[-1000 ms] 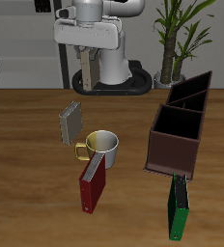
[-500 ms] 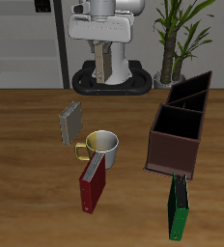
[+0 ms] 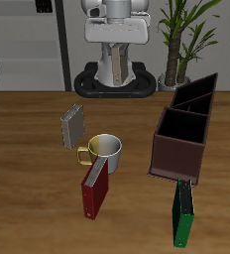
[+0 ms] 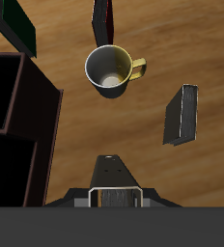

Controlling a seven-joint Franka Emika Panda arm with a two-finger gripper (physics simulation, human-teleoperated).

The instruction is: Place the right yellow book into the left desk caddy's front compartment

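Wood-grain counter [image 3: 28, 149] before a potted plant [image 3: 183, 35], with the end effector [image 3: 117, 65] raised far back gripping a yellow book, which hangs with its long axis vertical.

A second, grey-tan grid-textured book [image 3: 73, 125] stands upright beside the mug [image 3: 103, 150]; no readable writing. The left desk caddy [image 3: 184, 127], a dark divided box with a reddish-brown end face, runs front to back. A dark red book [image 3: 95, 188] and a green book [image 3: 183, 212] stand nearer the front edge.

A simulated home study or office: wooden desk [image 3: 28, 149], potted plant [image 3: 181, 35] behind, books, mug [image 3: 104, 150] and desk caddy [image 3: 186, 124] laid out.
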